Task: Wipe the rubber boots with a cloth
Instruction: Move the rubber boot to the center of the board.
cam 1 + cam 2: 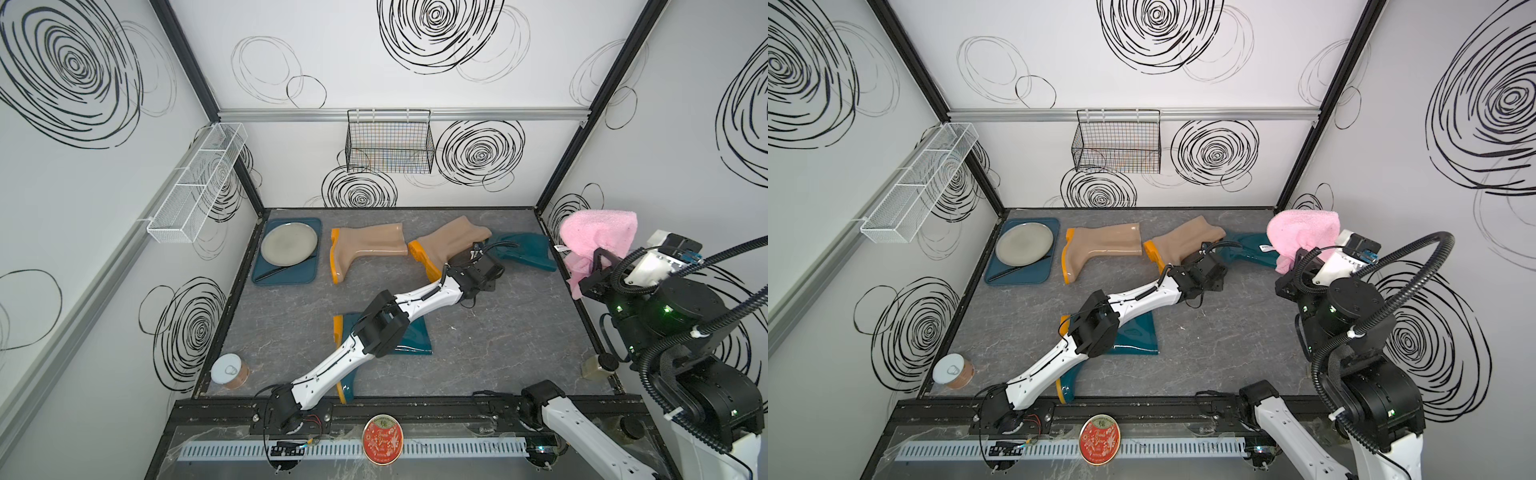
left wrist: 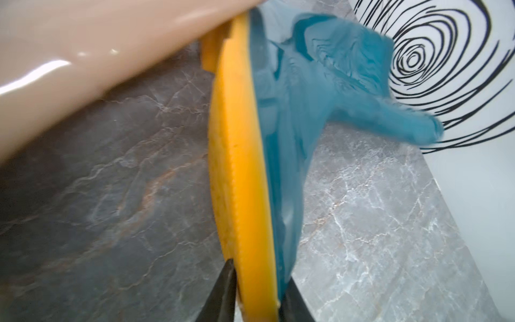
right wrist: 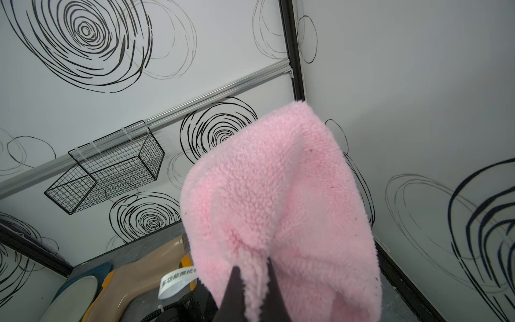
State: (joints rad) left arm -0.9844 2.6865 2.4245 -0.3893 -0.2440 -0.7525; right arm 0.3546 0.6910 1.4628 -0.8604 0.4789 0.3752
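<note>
- The far teal boot (image 1: 528, 249) lies on its side at the back right of the table (image 1: 498, 332), its foot tucked beside a beige boot (image 1: 449, 241). The second beige boot (image 1: 365, 245) lies further left, and the near teal boot (image 1: 411, 338) sits under the left arm.
- Only the left wrist view shows the grip: the left gripper (image 2: 259, 278) has its jaws pressed to either side of the far boot's orange sole (image 2: 239, 167). In both top views the wrist hides the fingers.
- The cloth (image 3: 278, 195) is bunched in the right gripper (image 3: 252, 267), which is clamped tight on it — raised by the right wall, well apart from the boots.
- Its white tag (image 3: 178, 281) bears Chinese print — "多功能擦拭" is legible only in the right wrist view.
</note>
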